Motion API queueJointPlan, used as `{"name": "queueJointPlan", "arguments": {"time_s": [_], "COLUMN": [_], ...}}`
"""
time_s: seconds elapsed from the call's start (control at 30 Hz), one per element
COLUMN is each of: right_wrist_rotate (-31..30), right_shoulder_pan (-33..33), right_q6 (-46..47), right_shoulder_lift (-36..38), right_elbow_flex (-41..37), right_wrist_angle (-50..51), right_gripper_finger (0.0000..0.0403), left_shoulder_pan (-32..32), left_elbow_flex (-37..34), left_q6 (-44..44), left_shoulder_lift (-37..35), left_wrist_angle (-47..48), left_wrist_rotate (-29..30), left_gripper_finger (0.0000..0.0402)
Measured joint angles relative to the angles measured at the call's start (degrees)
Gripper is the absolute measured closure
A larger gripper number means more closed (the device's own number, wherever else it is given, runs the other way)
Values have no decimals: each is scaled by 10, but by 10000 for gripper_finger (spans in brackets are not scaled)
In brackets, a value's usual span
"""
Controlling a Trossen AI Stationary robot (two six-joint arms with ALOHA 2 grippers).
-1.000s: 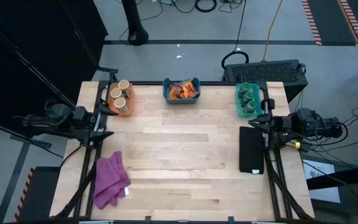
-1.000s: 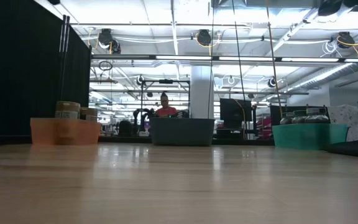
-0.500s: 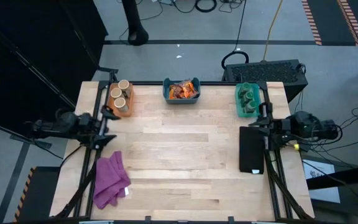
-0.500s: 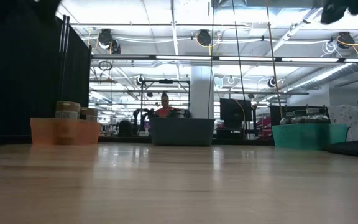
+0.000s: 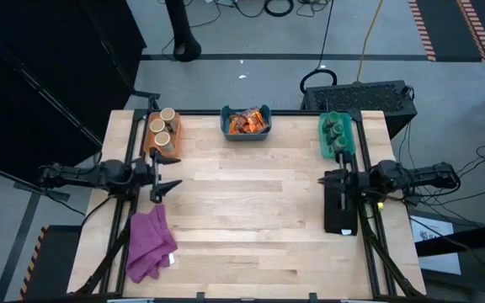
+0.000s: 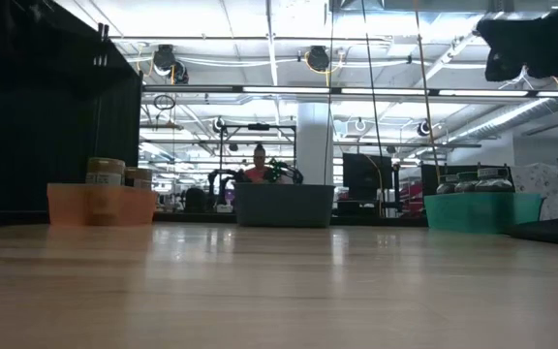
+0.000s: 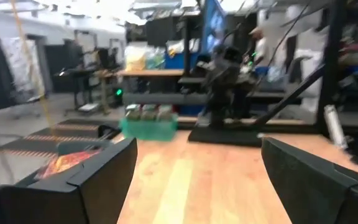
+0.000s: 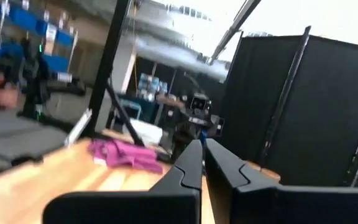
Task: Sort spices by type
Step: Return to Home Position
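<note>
Your left gripper (image 5: 160, 174) is spread apart and your right gripper (image 5: 343, 177) is pressed together; both hold nothing. The spices (image 5: 247, 124) sit in bins (image 5: 247, 137) just past them: tan jars (image 5: 163, 128) by the left, green jars (image 5: 337, 130) by the right. Reach in and down, clear of the bins.

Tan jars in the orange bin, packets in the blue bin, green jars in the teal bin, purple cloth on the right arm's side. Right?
One slip: the purple cloth lies on the left arm's side, as the high view shows. The tan jars, packets and green jars sit as you say.
</note>
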State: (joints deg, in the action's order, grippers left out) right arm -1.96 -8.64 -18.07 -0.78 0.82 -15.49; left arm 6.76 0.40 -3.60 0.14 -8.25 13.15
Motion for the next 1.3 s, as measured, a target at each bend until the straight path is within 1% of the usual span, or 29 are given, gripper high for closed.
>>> {"name": "queueJointPlan", "arguments": {"time_s": [0.17,0.27,1.3], "right_wrist_rotate": [-21,-31,-27], "right_shoulder_pan": [0,0,0], "right_q6": [-77,-98,-90], "right_shoulder_lift": [0,0,0], "right_elbow_flex": [0,0,0], "right_wrist_angle": [-4,2,8], "right_gripper_finger": [402,402,403], "left_shoulder_pan": [0,0,0], "left_elbow_flex": [0,0,-1], "left_q6": [-1,1,2], "left_shoulder_lift": [0,0,0], "left_wrist_angle": [39,49,52], "left_wrist_rotate": [7,7,6], "left_gripper_finger": [52,52,52]}}
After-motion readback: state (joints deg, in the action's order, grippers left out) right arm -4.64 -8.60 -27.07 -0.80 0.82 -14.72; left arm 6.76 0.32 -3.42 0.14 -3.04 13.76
